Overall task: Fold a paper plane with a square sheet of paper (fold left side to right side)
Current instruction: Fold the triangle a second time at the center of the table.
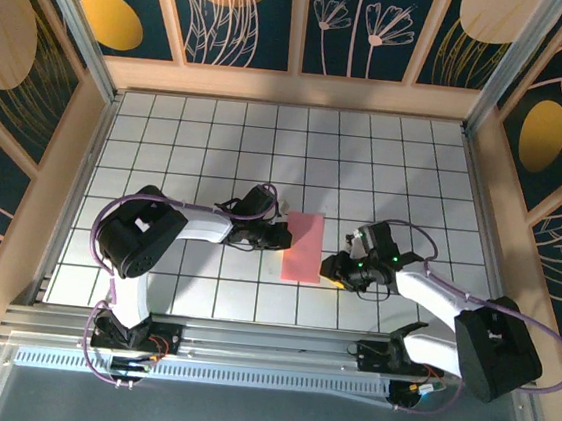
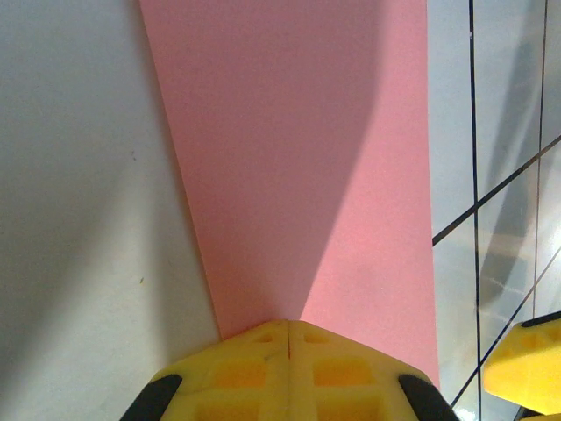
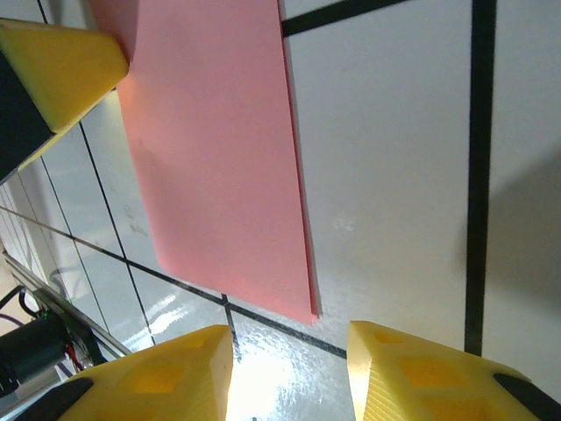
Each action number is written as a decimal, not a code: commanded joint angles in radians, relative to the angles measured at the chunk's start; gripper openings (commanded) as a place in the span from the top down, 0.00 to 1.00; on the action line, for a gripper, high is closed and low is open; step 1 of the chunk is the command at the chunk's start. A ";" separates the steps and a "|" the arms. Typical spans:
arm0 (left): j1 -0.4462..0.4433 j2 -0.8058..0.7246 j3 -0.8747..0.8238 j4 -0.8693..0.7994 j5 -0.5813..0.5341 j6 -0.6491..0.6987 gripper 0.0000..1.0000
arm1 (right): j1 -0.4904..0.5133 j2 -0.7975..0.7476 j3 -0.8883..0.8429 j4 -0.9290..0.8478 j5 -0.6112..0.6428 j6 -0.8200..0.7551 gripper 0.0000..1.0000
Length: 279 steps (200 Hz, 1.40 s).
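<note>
The salmon-pink sheet of paper (image 1: 303,245) lies flat on the tiled table as a narrow upright rectangle, with two layers showing along its right edge (image 3: 302,219). My left gripper (image 1: 283,239) is shut, its yellow tips (image 2: 289,323) closed together and resting at the paper's (image 2: 298,158) left edge. My right gripper (image 1: 327,268) stands open just off the sheet's near right corner. In the right wrist view its gripper (image 3: 289,351) has bare tile between the fingers and is not touching the paper (image 3: 210,149).
The white grid table (image 1: 218,144) is walled by wooden rails on three sides. A metal rail (image 1: 267,345) runs along the near edge by the arm bases. The right gripper's yellow finger (image 2: 526,364) shows at the left wrist view's lower right; the left gripper's finger (image 3: 61,70) shows at the right wrist view's upper left.
</note>
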State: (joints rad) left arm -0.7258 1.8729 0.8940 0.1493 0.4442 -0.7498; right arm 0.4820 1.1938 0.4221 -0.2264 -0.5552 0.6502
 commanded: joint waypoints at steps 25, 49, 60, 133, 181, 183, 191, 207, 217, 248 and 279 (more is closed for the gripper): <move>-0.004 0.000 -0.018 -0.067 -0.024 -0.006 1.00 | 0.044 0.018 -0.010 0.043 -0.021 0.051 0.60; -0.004 0.000 -0.018 -0.067 -0.024 -0.006 1.00 | 0.059 0.047 0.000 0.062 -0.013 0.061 0.61; -0.004 0.001 -0.017 -0.067 -0.024 -0.006 1.00 | 0.060 0.057 0.003 0.070 -0.009 0.066 0.61; -0.004 0.002 -0.017 -0.062 -0.021 -0.004 1.00 | 0.099 0.098 0.015 0.086 0.019 0.081 0.62; -0.004 -0.001 -0.020 -0.060 -0.023 -0.006 1.00 | 0.105 0.101 0.014 0.114 0.028 0.091 0.62; -0.004 -0.002 -0.020 -0.060 -0.022 -0.005 1.00 | 0.104 0.101 0.014 0.117 0.029 0.092 0.62; -0.004 -0.004 -0.022 -0.059 -0.022 -0.005 1.00 | 0.104 0.100 0.012 0.130 0.026 0.097 0.62; -0.004 -0.003 -0.022 -0.057 -0.021 -0.006 1.00 | 0.104 0.104 0.012 0.152 0.023 0.104 0.62; -0.004 -0.003 -0.022 -0.057 -0.021 -0.005 1.00 | 0.104 0.108 0.015 0.159 0.023 0.105 0.62; -0.004 -0.003 -0.023 -0.057 -0.019 -0.004 1.00 | 0.105 0.113 0.032 0.165 0.024 0.103 0.62; -0.004 -0.006 -0.026 -0.054 -0.019 -0.004 1.00 | 0.102 0.122 0.035 0.165 0.031 0.096 0.62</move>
State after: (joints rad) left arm -0.7258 1.8729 0.8932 0.1501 0.4442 -0.7498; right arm 0.5777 1.3025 0.4362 -0.0822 -0.5461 0.7425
